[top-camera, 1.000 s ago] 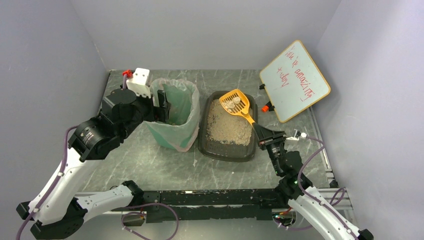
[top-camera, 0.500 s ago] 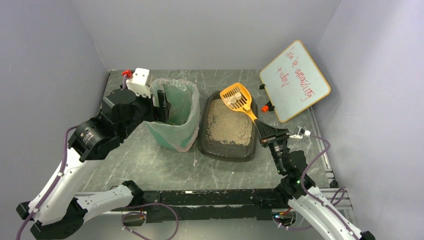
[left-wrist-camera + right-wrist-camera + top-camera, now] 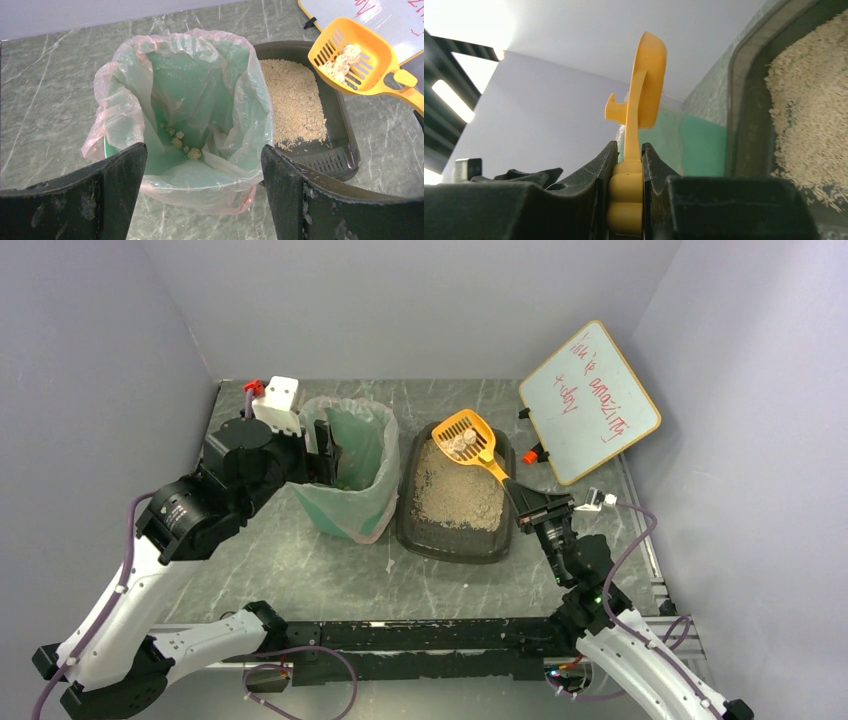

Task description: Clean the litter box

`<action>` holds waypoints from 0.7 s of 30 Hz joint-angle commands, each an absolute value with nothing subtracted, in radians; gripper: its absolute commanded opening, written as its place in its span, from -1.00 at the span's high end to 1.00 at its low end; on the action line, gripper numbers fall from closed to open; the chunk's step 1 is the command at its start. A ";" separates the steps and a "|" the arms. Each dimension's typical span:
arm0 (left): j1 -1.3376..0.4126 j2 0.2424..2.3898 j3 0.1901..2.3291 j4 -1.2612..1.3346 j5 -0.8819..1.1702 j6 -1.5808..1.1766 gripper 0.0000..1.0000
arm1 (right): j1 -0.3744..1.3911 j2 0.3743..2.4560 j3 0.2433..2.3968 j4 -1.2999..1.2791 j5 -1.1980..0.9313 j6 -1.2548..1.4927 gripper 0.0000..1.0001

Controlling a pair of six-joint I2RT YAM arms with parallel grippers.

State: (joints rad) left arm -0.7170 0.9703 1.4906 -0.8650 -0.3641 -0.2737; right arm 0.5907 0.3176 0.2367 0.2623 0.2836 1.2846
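Observation:
The litter box [image 3: 457, 543] is a dark grey tray of beige litter at mid-table, also in the left wrist view [image 3: 345, 145] and the right wrist view [image 3: 744, 100]. My right gripper [image 3: 528, 503] [image 3: 629, 150] is shut on the handle of the orange slotted scoop [image 3: 462, 438] [image 3: 360, 60] [image 3: 646, 90]. The scoop hangs over the tray's far end with pale clumps [image 3: 342, 60] in it. My left gripper [image 3: 325, 450] [image 3: 202, 150] stands open at the left rim of the green bin [image 3: 350, 470], with the bagged rim showing between its wide-apart fingers.
The bin's clear bag [image 3: 130, 110] has a few clumps [image 3: 182, 145] at the bottom. A whiteboard [image 3: 590, 400] with red writing leans at the back right, close to the scoop. Grey walls enclose the table on three sides.
The scoop head has shifted slightly toward the far left over the tray, and the right wrist turned a little. The left arm has not moved.

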 commanded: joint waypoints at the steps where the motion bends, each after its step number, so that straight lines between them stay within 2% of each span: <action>1: -0.720 0.954 1.471 -0.817 -0.367 -0.255 -0.79 | 0.593 0.273 0.266 0.219 0.366 1.266 1.00; 3: -0.720 0.959 1.474 -0.816 -0.355 -0.257 -0.79 | 0.592 0.285 0.242 0.302 0.283 1.301 1.00; 5: -0.720 0.962 1.479 -0.825 -0.364 -0.259 -0.79 | 0.593 0.321 0.274 0.257 0.235 1.302 1.00; 7: -0.721 0.955 1.467 -0.813 -0.363 -0.255 -0.79 | 0.591 0.269 0.275 0.166 0.375 1.261 1.00; 9: -0.721 0.954 1.468 -0.814 -0.359 -0.259 -0.79 | 0.591 0.242 0.241 0.267 0.302 1.270 1.00; 11: -0.721 0.959 1.471 -0.824 -0.363 -0.262 -0.79 | 0.591 0.297 0.278 0.211 0.251 1.283 1.00; 13: -0.720 0.954 1.455 -0.812 -0.364 -0.258 -0.79 | 0.591 0.280 0.295 0.100 0.366 1.257 1.00; 14: -0.721 0.951 1.451 -0.807 -0.361 -0.259 -0.79 | 0.591 0.239 0.274 0.137 0.380 1.262 1.00; 16: -0.721 0.959 1.460 -0.815 -0.357 -0.260 -0.79 | 0.591 0.250 0.241 0.254 0.278 1.308 1.00; 17: -0.721 0.963 1.463 -0.820 -0.361 -0.260 -0.79 | 0.591 0.275 0.261 0.229 0.247 1.315 1.00; 19: -0.721 0.958 1.451 -0.809 -0.365 -0.256 -0.79 | 0.591 0.271 0.302 0.099 0.347 1.261 1.00; 20: -0.720 0.955 1.440 -0.797 -0.362 -0.255 -0.79 | 0.591 0.248 0.276 0.095 0.383 1.288 1.00; 21: -0.720 0.957 1.435 -0.790 -0.355 -0.256 -0.79 | 0.591 0.237 0.230 0.196 0.356 1.319 1.00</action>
